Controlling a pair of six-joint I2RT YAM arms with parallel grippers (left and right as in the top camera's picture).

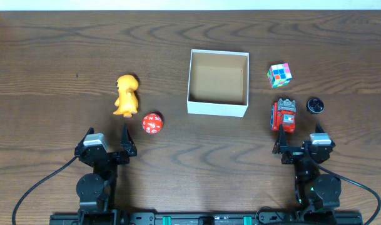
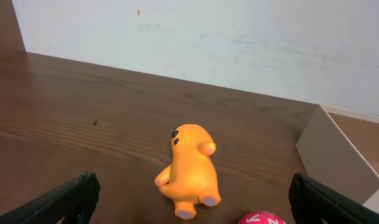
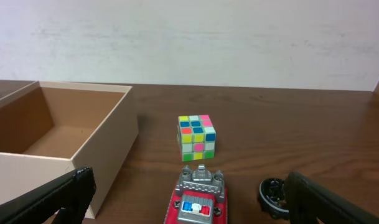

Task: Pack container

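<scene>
Left gripper (image 1: pixel 107 133) raised at the near left edge of the dark brown wooden table (image 1: pixel 46 56). Black fingers (image 2: pixel 65 200) spread wide, pinching nothing. Just ahead and slightly right, a red faceted ball with white lettering (image 1: pixel 152 123). Beyond it and a little left, near but not touching, an orange rounded plastic dinosaur figure (image 1: pixel 126 95), head toward the far side and feet toward the gripper in the left wrist view.

Right gripper (image 1: pixel 299 139) raised at the near right edge, likewise parted wide and gripping nothing. Straight ahead of it, a red and grey toy vehicle (image 1: pixel 283 115). Just beside that on the right, a small black round object (image 1: pixel 314 105), too small to tell more. Farther on, apart from both, a multicoloured cube puzzle (image 1: pixel 279 74), tilted a little off the table's lines.

Between the two groups, near the middle of the table: the square shallow white-walled container (image 1: pixel 217 110), open side up, brown cardboard floor in plain view. Well to the right of the dinosaur, near the cube puzzle and the vehicle, touching neither. Well apart from both grippers.
</scene>
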